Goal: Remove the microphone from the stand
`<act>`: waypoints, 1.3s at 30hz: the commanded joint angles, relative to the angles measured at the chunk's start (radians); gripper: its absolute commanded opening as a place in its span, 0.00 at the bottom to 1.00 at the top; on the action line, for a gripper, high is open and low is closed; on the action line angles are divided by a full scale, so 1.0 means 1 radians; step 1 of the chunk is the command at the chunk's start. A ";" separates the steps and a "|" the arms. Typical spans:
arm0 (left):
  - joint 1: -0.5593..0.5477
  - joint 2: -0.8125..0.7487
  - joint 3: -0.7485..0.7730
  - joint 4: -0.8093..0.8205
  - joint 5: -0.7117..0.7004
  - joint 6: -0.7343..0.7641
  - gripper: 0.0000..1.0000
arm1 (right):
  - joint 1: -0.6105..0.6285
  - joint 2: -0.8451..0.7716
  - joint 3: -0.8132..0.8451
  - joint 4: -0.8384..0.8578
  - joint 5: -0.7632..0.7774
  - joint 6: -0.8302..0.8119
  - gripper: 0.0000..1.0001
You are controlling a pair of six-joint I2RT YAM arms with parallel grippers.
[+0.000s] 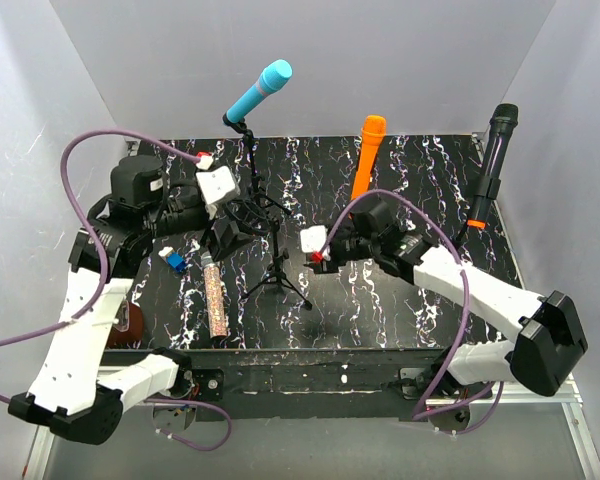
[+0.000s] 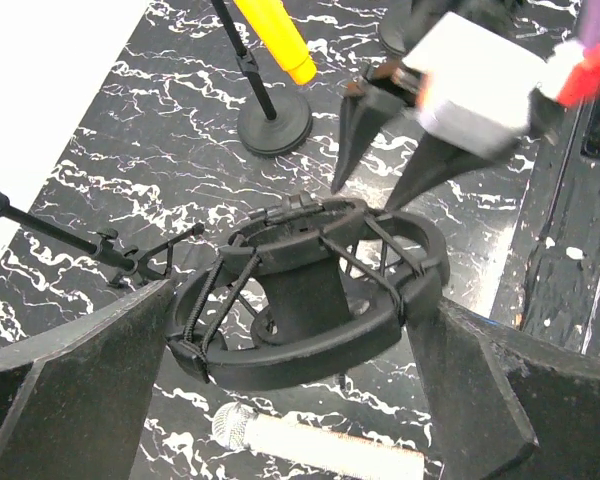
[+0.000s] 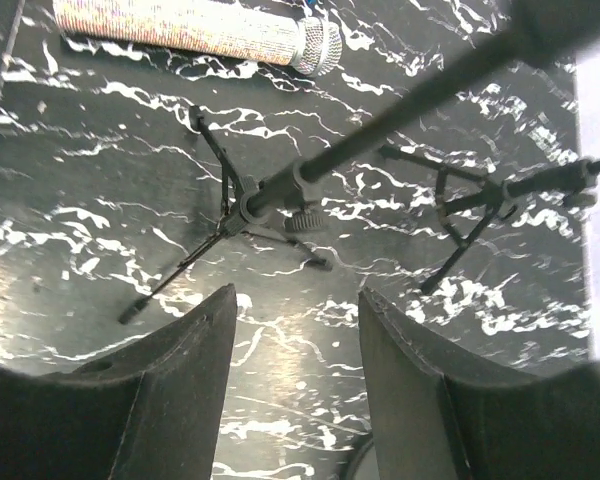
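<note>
Left wrist view, left end effector spread around ring-shaped shock mount, glittery microphone on marble-patterned table.

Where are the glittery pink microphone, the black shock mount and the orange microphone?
Glittery pink microphone (image 1: 214, 299), top external view, mid-body.
Black shock mount (image 2: 310, 345), left wrist view, lower ring.
Orange microphone (image 1: 368, 155), top external view, upper body.

One camera sits high behind my bases, looking down over the whole table toward its far edge. My left wrist camera looks closely down at the shock mount. My right wrist camera looks down near the tripod stand. Both wrist views share the glitter microphone.
</note>
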 commanded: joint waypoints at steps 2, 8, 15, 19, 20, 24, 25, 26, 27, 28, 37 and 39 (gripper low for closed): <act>-0.005 0.011 0.023 -0.139 0.029 0.132 0.98 | -0.084 0.041 0.075 -0.117 -0.146 0.372 0.59; -0.005 0.037 0.089 -0.127 -0.010 0.106 0.98 | -0.106 0.127 0.170 -0.134 -0.293 0.540 0.58; -0.005 -0.021 0.006 -0.006 0.045 0.026 0.98 | -0.106 0.268 0.362 -0.165 -0.295 0.621 0.61; -0.005 -0.057 -0.078 0.075 0.038 0.018 0.98 | -0.106 0.360 0.447 -0.215 -0.329 0.615 0.61; -0.005 -0.054 -0.077 0.080 0.035 0.017 0.98 | -0.106 0.370 0.456 -0.217 -0.330 0.616 0.61; 0.075 -0.047 -0.085 0.083 0.152 0.024 0.98 | -0.106 0.399 0.464 -0.247 -0.352 0.560 0.60; 0.119 -0.041 -0.082 0.085 0.186 0.018 0.98 | -0.104 0.405 0.462 -0.254 -0.355 0.546 0.60; 0.153 -0.035 -0.082 0.082 0.213 0.008 0.98 | -0.106 0.413 0.459 -0.252 -0.356 0.538 0.59; 0.178 -0.035 -0.080 0.075 0.226 0.012 0.98 | -0.104 0.420 0.459 -0.252 -0.358 0.534 0.59; 0.185 -0.037 -0.082 0.068 0.225 0.027 0.98 | -0.106 0.431 0.461 -0.254 -0.364 0.530 0.58; 0.185 -0.015 -0.097 0.101 0.219 0.006 0.97 | -0.106 0.492 0.448 -0.192 -0.313 0.572 0.48; 0.187 -0.015 -0.100 0.103 0.222 0.008 0.97 | -0.106 0.499 0.442 -0.183 -0.323 0.581 0.48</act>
